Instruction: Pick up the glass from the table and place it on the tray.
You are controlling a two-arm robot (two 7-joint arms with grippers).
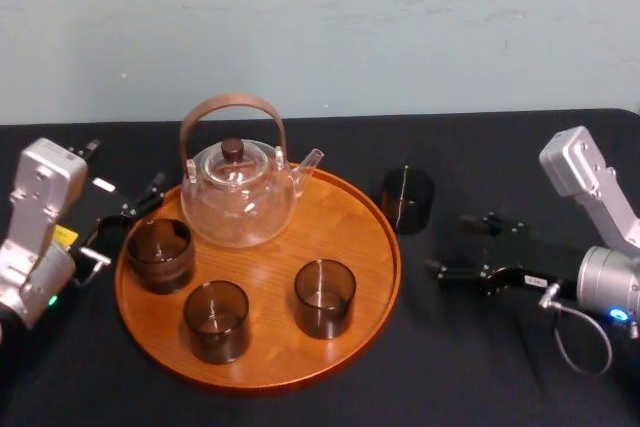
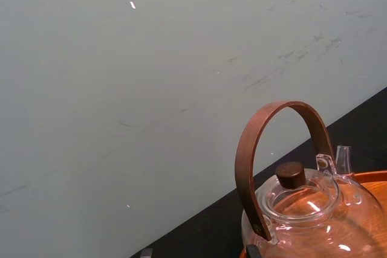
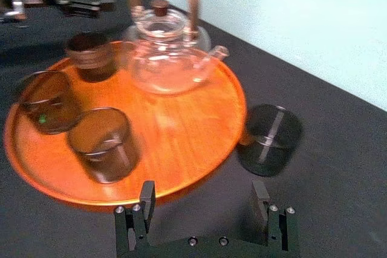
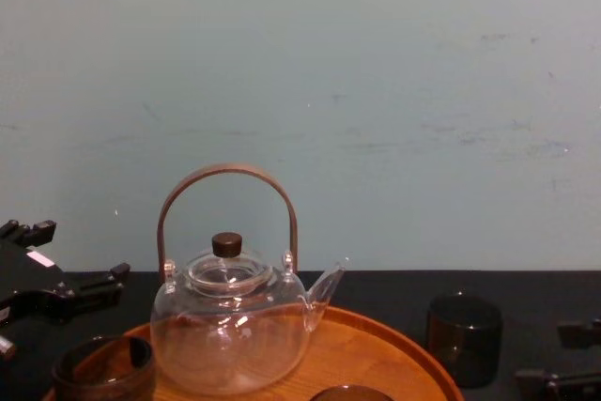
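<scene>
A dark smoked glass (image 1: 407,199) stands upright on the black table, just off the right rim of the round wooden tray (image 1: 262,292). The right wrist view shows this glass (image 3: 269,139) beside the tray (image 3: 181,131). My right gripper (image 1: 448,244) hovers open to the right of the glass and a little nearer to me, holding nothing. Its fingers (image 3: 145,200) point toward the tray's edge and the glass. From the chest view the glass (image 4: 463,338) sits at the lower right. My left gripper (image 1: 125,222) rests open at the tray's left side.
On the tray stand a clear glass teapot (image 1: 238,192) with a brown handle and three dark glasses (image 1: 160,254), (image 1: 216,320), (image 1: 324,297). The tray's right half has bare wood. A pale wall runs behind the table.
</scene>
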